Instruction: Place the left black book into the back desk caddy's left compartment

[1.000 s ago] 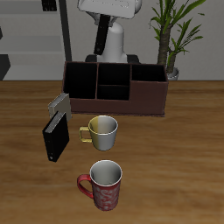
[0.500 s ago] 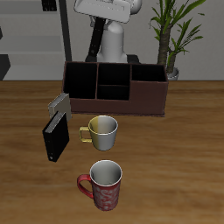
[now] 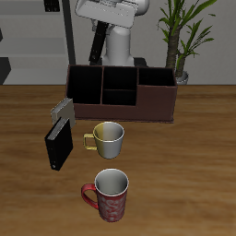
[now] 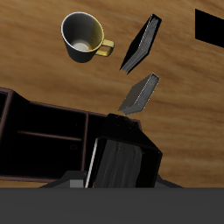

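Sinking and swinging slightly over the last second, my arm (image 3: 112,11) is high behind the back desk caddy (image 3: 152,103); nothing on the table has shifted. My gripper is closed on a black book. It likely holds the left black book, as both other books stand untouched. The book nearer the caddy (image 3: 62,110) is grey; the other book (image 3: 59,145) stands beside the yellow mug (image 3: 109,137). The left compartment (image 3: 85,83) gapes. Approach with the book under way.

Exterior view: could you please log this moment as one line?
arm: raised behind caddy | gripper: holding a black book | front book, back book: on table beside caddy, untouched | tall end bay: no book
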You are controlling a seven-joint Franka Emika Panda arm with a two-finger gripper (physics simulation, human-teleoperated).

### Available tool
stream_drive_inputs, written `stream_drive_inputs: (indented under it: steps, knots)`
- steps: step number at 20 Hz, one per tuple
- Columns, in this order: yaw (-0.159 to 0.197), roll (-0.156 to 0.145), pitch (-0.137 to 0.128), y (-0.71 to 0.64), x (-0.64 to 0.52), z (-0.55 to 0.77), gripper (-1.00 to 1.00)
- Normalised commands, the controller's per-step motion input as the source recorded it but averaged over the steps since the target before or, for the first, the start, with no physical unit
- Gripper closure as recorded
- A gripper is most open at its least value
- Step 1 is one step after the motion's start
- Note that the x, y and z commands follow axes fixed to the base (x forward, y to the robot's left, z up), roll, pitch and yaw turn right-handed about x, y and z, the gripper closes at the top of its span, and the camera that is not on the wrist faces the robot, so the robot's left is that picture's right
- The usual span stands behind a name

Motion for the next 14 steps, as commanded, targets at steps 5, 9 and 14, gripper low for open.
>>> stream_drive_inputs:
  steps: [5,9,14]
  knots:
    - [-0.011,-0.002,0.021,0.0,0.06,-0.15,1.0]
    - [-0.024,-0.009,0.02,-0.01,0.03,-0.1,1.0]
    - [-0.027,-0.004,0.019,-0.07,0.01,-0.14,1.0]
